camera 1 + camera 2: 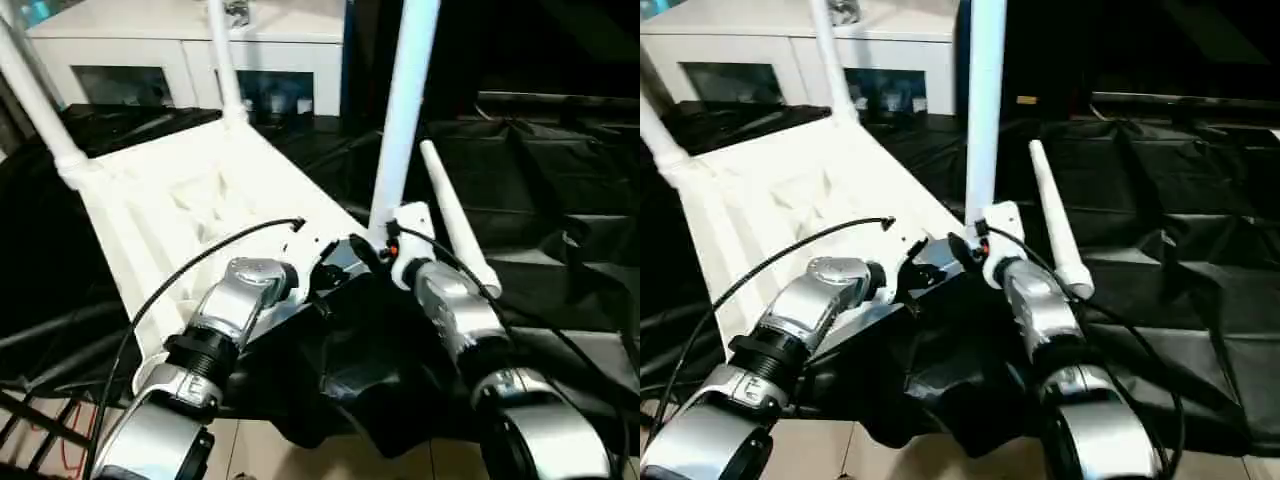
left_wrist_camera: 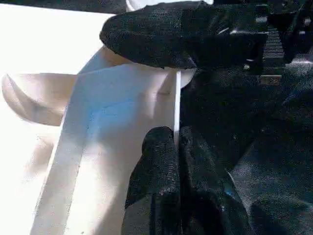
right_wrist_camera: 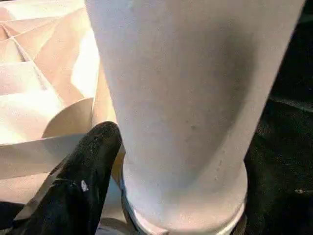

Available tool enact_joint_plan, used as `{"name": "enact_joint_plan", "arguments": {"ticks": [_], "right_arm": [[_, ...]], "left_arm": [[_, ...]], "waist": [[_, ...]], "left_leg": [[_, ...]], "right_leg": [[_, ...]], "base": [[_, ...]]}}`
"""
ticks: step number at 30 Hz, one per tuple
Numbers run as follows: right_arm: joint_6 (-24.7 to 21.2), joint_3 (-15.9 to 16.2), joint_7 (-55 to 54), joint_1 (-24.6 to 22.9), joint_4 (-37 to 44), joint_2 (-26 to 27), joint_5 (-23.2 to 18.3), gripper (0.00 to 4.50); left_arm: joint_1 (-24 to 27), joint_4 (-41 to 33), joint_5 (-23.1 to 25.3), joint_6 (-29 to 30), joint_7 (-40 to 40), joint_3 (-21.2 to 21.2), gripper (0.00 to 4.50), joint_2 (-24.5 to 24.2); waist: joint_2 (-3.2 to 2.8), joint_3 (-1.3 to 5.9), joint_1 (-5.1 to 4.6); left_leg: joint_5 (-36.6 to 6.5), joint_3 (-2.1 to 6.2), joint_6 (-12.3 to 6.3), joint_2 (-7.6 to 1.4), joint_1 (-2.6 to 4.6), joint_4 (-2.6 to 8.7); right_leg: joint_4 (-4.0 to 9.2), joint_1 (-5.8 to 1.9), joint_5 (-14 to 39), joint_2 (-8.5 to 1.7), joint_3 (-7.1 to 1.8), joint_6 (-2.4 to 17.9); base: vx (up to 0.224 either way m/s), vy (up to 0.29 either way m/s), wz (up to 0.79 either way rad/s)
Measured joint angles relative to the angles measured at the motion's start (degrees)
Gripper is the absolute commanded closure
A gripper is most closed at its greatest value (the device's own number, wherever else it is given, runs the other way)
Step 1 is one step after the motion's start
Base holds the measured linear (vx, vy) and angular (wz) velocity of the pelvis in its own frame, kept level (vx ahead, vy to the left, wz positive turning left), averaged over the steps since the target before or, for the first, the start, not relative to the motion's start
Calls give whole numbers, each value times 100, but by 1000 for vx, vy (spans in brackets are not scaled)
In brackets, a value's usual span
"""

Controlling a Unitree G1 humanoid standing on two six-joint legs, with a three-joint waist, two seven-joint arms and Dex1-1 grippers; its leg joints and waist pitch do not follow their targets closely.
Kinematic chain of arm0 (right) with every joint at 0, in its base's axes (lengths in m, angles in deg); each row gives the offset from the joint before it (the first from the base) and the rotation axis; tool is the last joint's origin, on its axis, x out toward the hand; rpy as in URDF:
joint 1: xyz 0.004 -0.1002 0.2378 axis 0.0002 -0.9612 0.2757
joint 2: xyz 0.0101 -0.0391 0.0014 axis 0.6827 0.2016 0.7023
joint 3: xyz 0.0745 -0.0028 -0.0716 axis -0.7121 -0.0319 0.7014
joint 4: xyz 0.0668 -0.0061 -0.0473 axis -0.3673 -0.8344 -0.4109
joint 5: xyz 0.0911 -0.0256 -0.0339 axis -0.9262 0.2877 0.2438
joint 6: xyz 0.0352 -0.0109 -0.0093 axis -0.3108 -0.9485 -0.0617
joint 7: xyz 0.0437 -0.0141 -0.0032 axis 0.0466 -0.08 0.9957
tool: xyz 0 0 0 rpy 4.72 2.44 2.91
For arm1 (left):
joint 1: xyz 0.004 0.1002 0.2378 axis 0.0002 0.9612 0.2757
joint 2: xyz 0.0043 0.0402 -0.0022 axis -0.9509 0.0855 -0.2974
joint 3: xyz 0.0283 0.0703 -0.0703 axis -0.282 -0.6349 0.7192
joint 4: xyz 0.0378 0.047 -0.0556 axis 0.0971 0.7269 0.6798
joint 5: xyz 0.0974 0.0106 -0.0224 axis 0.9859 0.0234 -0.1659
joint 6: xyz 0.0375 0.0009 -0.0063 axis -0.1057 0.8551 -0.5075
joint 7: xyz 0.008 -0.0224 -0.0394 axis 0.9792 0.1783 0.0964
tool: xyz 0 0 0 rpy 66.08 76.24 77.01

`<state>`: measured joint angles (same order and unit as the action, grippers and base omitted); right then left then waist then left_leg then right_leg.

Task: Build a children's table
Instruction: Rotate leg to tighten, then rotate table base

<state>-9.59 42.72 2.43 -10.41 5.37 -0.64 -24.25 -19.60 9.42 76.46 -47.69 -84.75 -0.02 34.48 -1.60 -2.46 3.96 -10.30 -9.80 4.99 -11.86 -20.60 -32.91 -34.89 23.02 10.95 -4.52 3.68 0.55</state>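
The children's table top (image 1: 200, 200) lies upside down on the black cloth, ribbed underside up. Two white legs (image 1: 35, 95) (image 1: 225, 65) stand in its far corners. A third leg (image 1: 405, 110) stands upright in the near right corner socket. My right gripper (image 1: 385, 240) is open around that leg's base, one finger (image 3: 93, 161) just beside the tube (image 3: 186, 98). My left gripper (image 2: 176, 139) is shut on the thin rim of the top next to that socket. A fourth leg (image 1: 455, 215) lies loose on the cloth to the right.
The black-draped work table (image 1: 560, 180) spreads out to the right of the loose leg. A white cabinet (image 1: 180, 50) with glass doors stands behind. A black cable (image 1: 170, 290) arcs over my left forearm. Pale floor (image 1: 300, 450) shows below the table's near edge.
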Motion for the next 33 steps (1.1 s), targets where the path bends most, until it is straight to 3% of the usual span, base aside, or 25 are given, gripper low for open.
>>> {"name": "enact_joint_plan", "arguments": {"ticks": [2, 3, 6, 14, 17, 19, 25, 33], "right_arm": [[-58, -10, 95, -171, 283, -49, -26, 88], [-170, -14, 211, -395, 657, -107, -141, 79], [-461, -19, 522, -891, 1469, -279, -357, 79], [-1138, 174, 1618, -1789, 3112, -969, -798, 79], [-1456, 387, 1825, -1966, 3457, -1111, -801, 79], [-1614, 539, 1890, -2023, 3580, -1164, -773, 79], [-1894, 778, 2036, -2062, 3849, -1193, -780, 79], [-2026, 916, 1533, -1590, 3371, -865, -550, 79]], "left_arm": [[19, -55, 6, -10, -16, -28, 450, -1], [76, -156, 7, -15, -20, -38, 406, 0], [201, -313, -119, -190, 40, 40, 392, 10], [583, -786, -150, -327, 189, 122, 343, -121], [873, -1530, -44, -219, 415, 134, 307, -356], [985, -2087, 92, -61, 675, 308, 307, -623], [1302, -3517, 493, 487, 1053, 1031, 250, -1262], [2037, -4684, 1234, 2100, 914, 982, 239, -2550]], "waist": [[3, -2, 40], [4, -3, 79], [28, -20, 118], [39, -27, 105], [29, -32, 82], [29, -33, 77], [37, -31, 117], [69, -45, 99]], "left_leg": [[0, -2, 0, 0, -2, 2], [0, -3, -1, 0, -5, 5], [0, -1, -1, -2, -37, 7], [14, 0, -30, -3, -51, 8], [-1, 2, -3, -7, -52, 8], [0, 6, -2, -10, -50, 8], [-2, 7, -1, -4, -44, 1], [2, 7, 3, -6, -40, -5]], "right_leg": [[0, 8, 1, 0, 0, -1], [3, 10, 3, 0, 0, -4], [7, 25, 4, 2, 10, -5], [16, 38, 3, 2, 7, -5], [6, 36, 2, 7, 5, -4], [1, 36, 2, 12, 7, -5], [8, 35, 6, 7, 2, -11], [-8, 41, 5, 10, 4, -8]], "base": [[0, 0, 0], [0, 0, 0], [0, 0, 0], [0, 0, 0], [0, 0, 0], [0, 0, 0], [0, 0, 0], [0, 0, 0]]}}
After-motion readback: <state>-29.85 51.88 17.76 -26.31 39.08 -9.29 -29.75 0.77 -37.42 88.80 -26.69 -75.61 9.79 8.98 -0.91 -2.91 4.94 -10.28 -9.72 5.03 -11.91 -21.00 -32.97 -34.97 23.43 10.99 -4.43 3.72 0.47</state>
